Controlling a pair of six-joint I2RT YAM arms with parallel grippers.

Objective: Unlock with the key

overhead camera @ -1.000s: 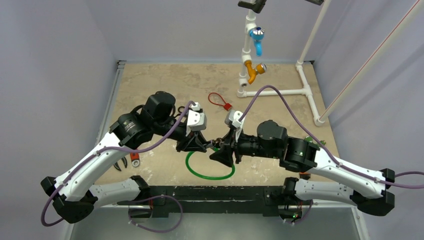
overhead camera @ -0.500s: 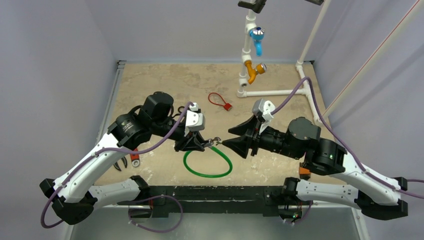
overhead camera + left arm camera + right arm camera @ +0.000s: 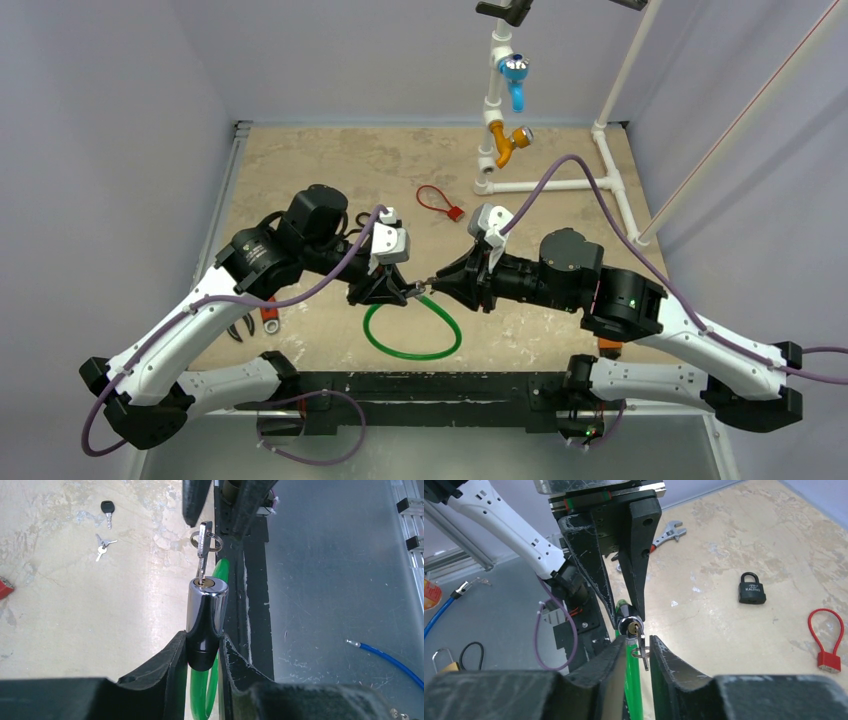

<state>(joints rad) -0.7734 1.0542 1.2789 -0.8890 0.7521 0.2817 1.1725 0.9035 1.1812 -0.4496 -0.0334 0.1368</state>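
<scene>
Key (image 3: 201,550) seated blade-first in the keyway of the chrome lock cylinder (image 3: 206,605), at the centre of the left wrist view. Points up the frame, split ring (image 3: 214,542) looped through the head. Sits mid-frame in the top view, between the two hands and raised off the surface (image 3: 75,605) together with the cylinder.

Left hand (image 3: 204,639) closed hard on the black lower end of the cylinder, one finger pressed against each side. Right hand (image 3: 638,641) partly open, with a finger on either side of the key's head and a sliver of gap showing — grips nothing in either wrist view.

Under the cylinder, green cable loop (image 3: 412,330), hanging from it at lower centre of the top view.

Farther out in the right wrist view: black padlock (image 3: 752,588) at right, red cable seal (image 3: 826,640) at the right edge below it, wrench (image 3: 669,531) at upper centre. In the left wrist view: black-headed key (image 3: 106,507) at upper left, small bunch of silver keys (image 3: 102,547) just below it, blue cable (image 3: 385,655) at lower right.
</scene>
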